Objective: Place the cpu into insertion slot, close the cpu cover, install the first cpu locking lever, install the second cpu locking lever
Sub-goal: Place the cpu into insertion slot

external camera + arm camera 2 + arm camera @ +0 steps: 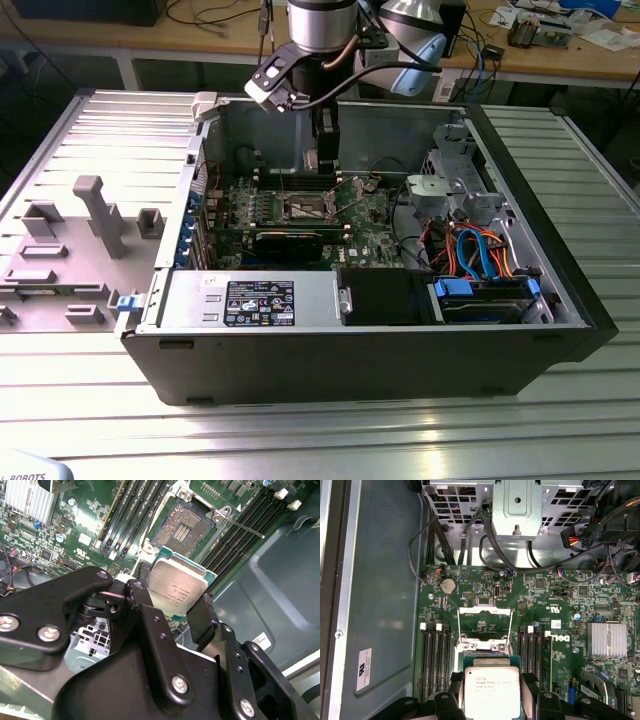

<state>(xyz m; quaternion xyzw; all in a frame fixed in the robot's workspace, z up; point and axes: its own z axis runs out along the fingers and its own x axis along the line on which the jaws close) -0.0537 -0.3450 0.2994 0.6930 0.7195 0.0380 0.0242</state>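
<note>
The claw (172, 600) is clenched on the cpu (177, 590), its matte black bolted fingers (150, 625) pinching two opposite edges. The cpu is a flat square with a dull silver lid on a green rim; fine dark print on it is too small to make out. Just beyond the fingertips, and not touching the chip, lies the insertion slot (484, 625), a dark square centre inside a bright metal rim, uncovered. Long black memory slots (437, 660) run along both sides of it on the green circuit board (540, 587). Farther off sits a finned silver heatsink (606, 640). On the other side is a smooth grey case (380, 580) panel with a white label (364, 669). In the exterior view the case stands on a ribbed metal desk (300, 430).
</note>
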